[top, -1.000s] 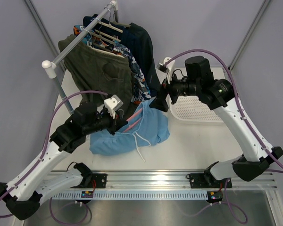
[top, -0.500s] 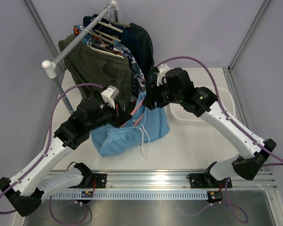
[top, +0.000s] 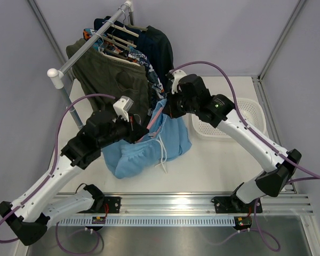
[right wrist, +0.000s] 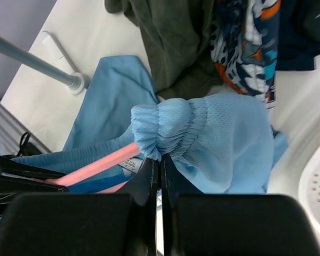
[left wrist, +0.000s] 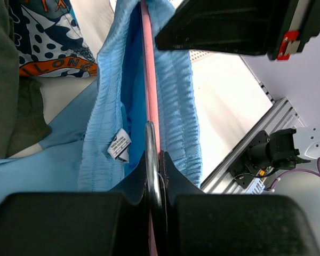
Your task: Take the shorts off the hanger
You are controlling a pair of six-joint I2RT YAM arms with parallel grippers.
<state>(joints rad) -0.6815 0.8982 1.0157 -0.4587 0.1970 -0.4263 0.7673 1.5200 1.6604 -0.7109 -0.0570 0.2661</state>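
Observation:
The light blue shorts [top: 144,149] hang on a pink hanger [top: 153,127] held above the table. My left gripper [top: 143,133] is shut on the hanger's metal hook [left wrist: 151,154], with the pink bar [left wrist: 149,74] running away from the jaws between the two sides of the waistband [left wrist: 176,85]. My right gripper [top: 164,110] is shut on a bunched fold of the shorts' elastic waistband [right wrist: 170,128] at the hanger's far end. The pink hanger [right wrist: 98,165] shows just left of the right gripper [right wrist: 160,160].
A clothes rack [top: 85,45] at the back left carries several garments, including olive shorts [top: 114,80] and patterned ones [right wrist: 245,42] close behind the blue shorts. A white perforated basket [top: 226,128] sits at right under the right arm. The rack's pole [right wrist: 32,61] is nearby.
My right gripper moved down at the hanger's far end and shut on the waistband. The left gripper stayed shut on the hook, raising the hanger slightly.

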